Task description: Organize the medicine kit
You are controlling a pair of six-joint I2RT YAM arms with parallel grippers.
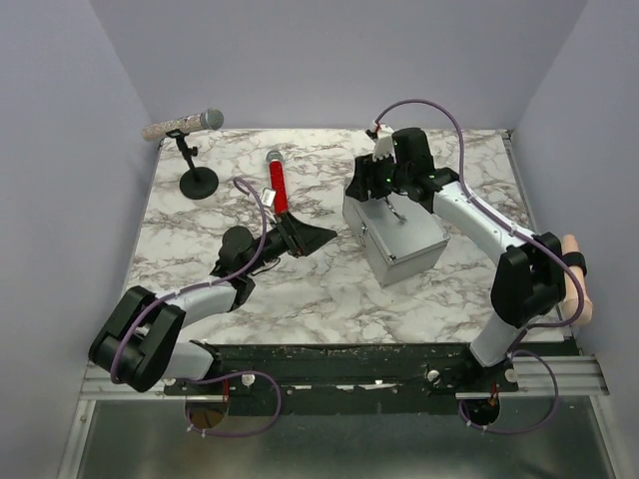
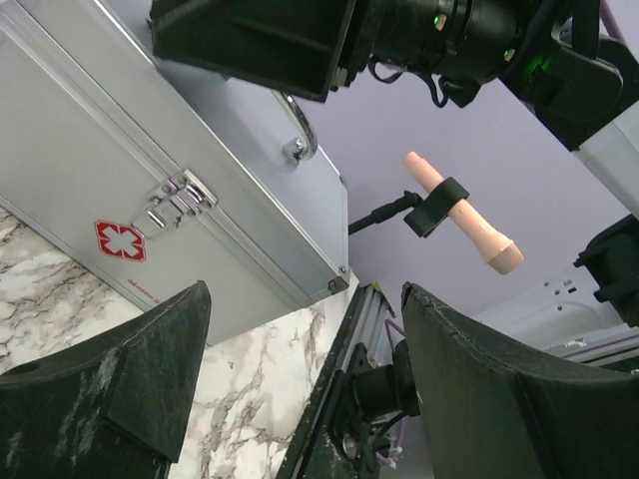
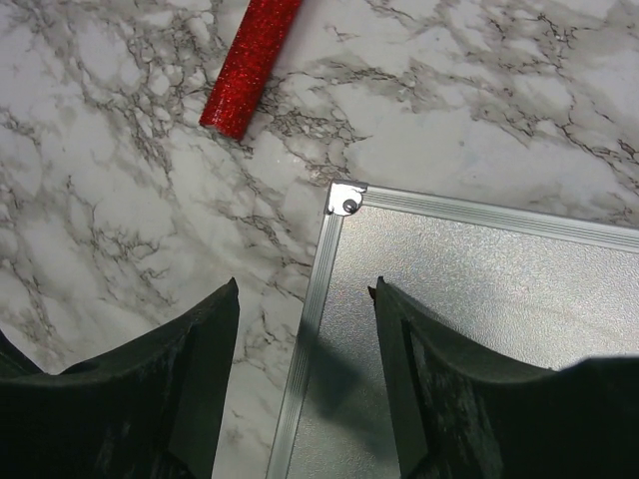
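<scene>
From above, the kit (image 1: 399, 244) sits shut on the table (image 1: 300, 289), directly under the right pincer (image 1: 371, 185), which hangs over the box's far-left corner. The left pincer (image 1: 315, 238) is held well above the marble, the kit just ahead of its tips and a red microphone (image 1: 277, 185) off to its far side. In the left wrist view, the left pincer (image 2: 305, 299) is spread with nothing between its jaws. The kit's (image 2: 120, 170) front wall fills the space ahead, and its latch (image 2: 175, 200) and red cross (image 2: 120, 240) face the camera. In the right wrist view, the right pincer (image 3: 305, 289) is also spread. Its jaws straddle the lid's metal edge just short of the corner rivet (image 3: 347, 204), without pinching it. The kit (image 3: 479, 329) lies below and to one side of them, and the microphone (image 3: 250, 65) lies further ahead. The step in hand appears to be getting the box open. The next move probably calls for freeing the latch while the other arm steadies the box, then raising the lid.
</scene>
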